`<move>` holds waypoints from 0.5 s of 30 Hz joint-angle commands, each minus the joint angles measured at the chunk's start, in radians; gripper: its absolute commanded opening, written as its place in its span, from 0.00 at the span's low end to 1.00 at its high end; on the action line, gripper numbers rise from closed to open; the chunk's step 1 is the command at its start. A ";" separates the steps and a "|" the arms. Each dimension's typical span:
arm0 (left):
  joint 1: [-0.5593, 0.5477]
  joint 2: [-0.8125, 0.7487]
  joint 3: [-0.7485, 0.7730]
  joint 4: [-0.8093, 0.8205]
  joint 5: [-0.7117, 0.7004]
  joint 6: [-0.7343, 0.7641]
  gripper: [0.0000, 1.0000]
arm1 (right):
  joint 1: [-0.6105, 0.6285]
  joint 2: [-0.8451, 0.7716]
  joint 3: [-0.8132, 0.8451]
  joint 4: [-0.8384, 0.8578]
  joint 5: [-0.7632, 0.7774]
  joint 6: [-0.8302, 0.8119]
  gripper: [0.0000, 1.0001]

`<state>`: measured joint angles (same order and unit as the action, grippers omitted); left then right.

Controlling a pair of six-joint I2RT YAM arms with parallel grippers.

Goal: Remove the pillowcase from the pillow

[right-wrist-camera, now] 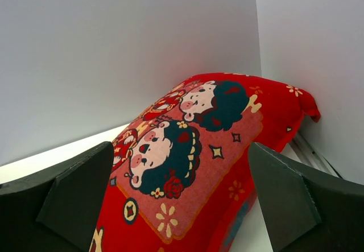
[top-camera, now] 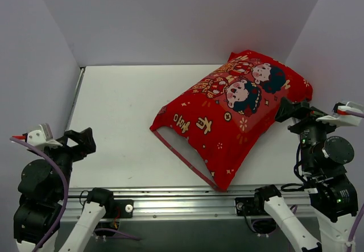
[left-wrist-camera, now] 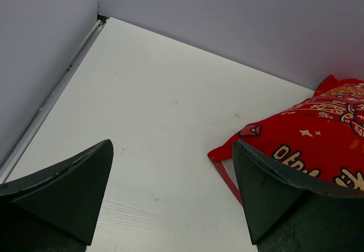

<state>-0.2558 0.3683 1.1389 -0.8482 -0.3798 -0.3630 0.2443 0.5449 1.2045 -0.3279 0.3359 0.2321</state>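
Two walls (top-camera: 170,19) flank the pillowcase (top-camera: 227,121) lying far right on the table (top-camera: 119,127)

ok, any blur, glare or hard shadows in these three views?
Top external: even soft light, pillowcase print sharp, no glare on the fabric, no hard shadows. Left wrist: table sharp, own jaws dark, little detail. Right wrist: print crisp, jaws dark at the bottom corners, walls evenly lit.

Overhead view; wrist views sharing pillowcase (top-camera: 233,121).
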 commanded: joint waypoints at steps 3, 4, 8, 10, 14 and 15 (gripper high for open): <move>-0.003 0.030 -0.007 0.055 0.025 -0.016 0.94 | 0.007 0.013 -0.023 0.026 0.006 0.004 1.00; -0.005 0.034 -0.013 0.057 0.027 -0.022 0.94 | 0.006 0.023 -0.026 0.017 0.012 0.013 1.00; -0.003 0.069 -0.054 0.063 0.064 -0.056 0.94 | 0.006 0.088 -0.051 -0.010 -0.057 0.084 1.00; -0.003 0.089 -0.080 0.075 0.105 -0.062 0.94 | 0.006 0.139 -0.072 -0.020 -0.081 0.117 1.00; -0.003 0.167 -0.122 0.100 0.169 -0.054 0.94 | 0.006 0.251 -0.100 -0.077 -0.080 0.205 1.00; -0.003 0.184 -0.126 0.113 0.179 -0.054 0.94 | 0.007 0.300 -0.102 -0.085 -0.083 0.229 1.00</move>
<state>-0.2558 0.4957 1.0275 -0.8043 -0.2752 -0.4084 0.2443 0.7521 1.1217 -0.3698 0.2749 0.3729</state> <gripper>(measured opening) 0.940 0.996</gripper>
